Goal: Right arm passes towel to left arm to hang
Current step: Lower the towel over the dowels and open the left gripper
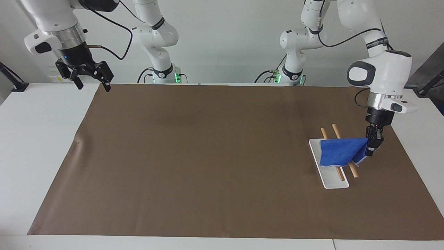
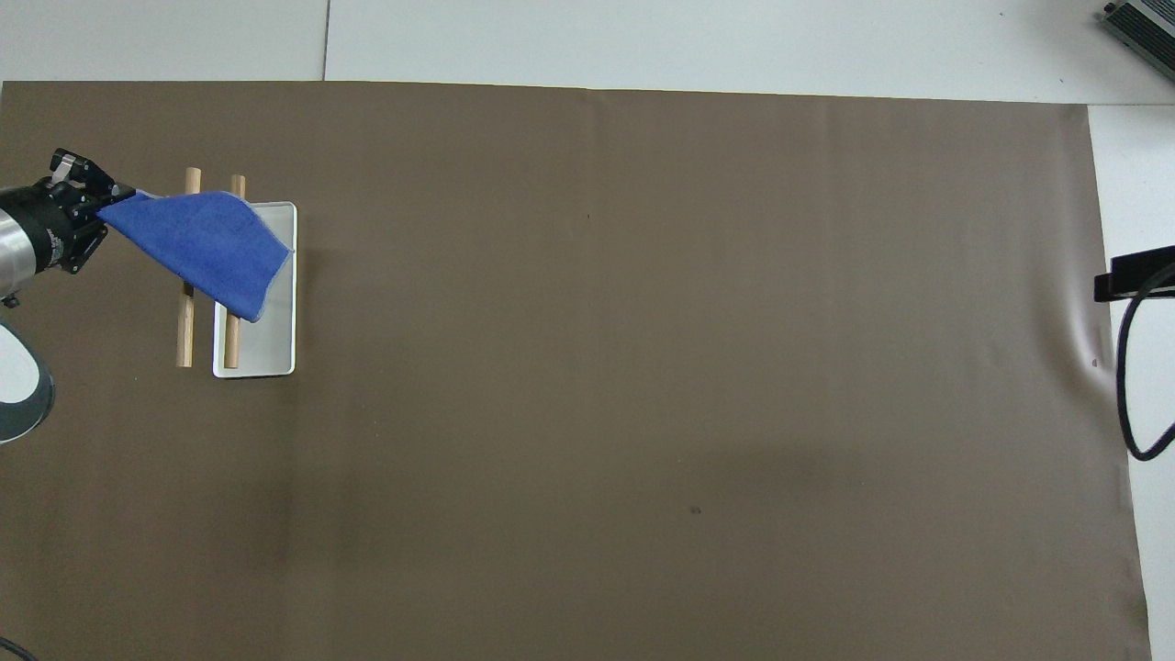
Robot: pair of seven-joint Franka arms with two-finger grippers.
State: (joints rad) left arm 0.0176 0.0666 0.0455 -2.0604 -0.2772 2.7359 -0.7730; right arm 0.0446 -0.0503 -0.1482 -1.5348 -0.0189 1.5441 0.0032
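Note:
The blue towel (image 1: 341,152) lies draped over the two wooden rods of a small rack (image 1: 351,166) with a white base (image 1: 334,181), toward the left arm's end of the table. It also shows in the overhead view (image 2: 207,246). My left gripper (image 1: 371,145) is shut on the towel's corner, just past the outer rod and well above the mat; it also shows in the overhead view (image 2: 92,204). My right gripper (image 1: 89,77) is open and empty, raised high by the mat's side edge at the right arm's end.
A brown mat (image 1: 208,156) covers most of the white table (image 1: 34,139). The two arm bases stand at the robots' edge of the table. Only the tip of the right gripper and its cable loop (image 2: 1134,367) show in the overhead view.

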